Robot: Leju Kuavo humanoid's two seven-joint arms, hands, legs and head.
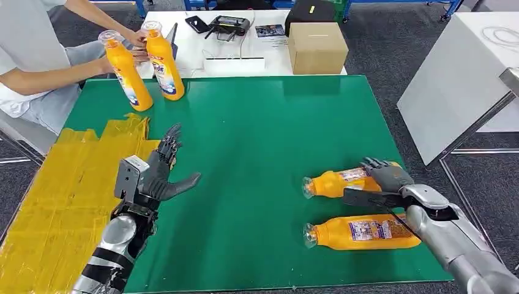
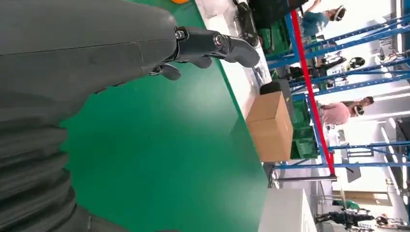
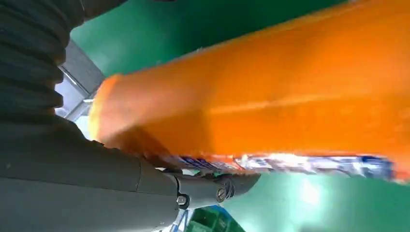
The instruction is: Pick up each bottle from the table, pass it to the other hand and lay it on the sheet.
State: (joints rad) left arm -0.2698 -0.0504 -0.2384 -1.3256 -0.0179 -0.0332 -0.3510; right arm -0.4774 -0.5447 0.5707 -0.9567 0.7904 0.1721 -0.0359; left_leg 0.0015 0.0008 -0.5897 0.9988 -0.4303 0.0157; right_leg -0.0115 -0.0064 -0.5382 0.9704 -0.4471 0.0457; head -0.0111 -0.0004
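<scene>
Right hand: lower right of the head view, fingers draped over the base end of the farther lying bottle; whether they have closed on it I cannot tell.
Bottle axis: flat on the green mat, neck toward frame centre.
Nearer lying bottle: just below, parallel, beside the right forearm.
Left hand: fingers spread, holding nothing, left of centre, beside the yellow sheet.
Upright bottles: upper left, in front of a person.

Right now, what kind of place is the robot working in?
Probably a robotics lab or workshop. Blue metal racking fills the background, a person sits behind orange bottles on the green table, and a controller lies nearby.
</scene>
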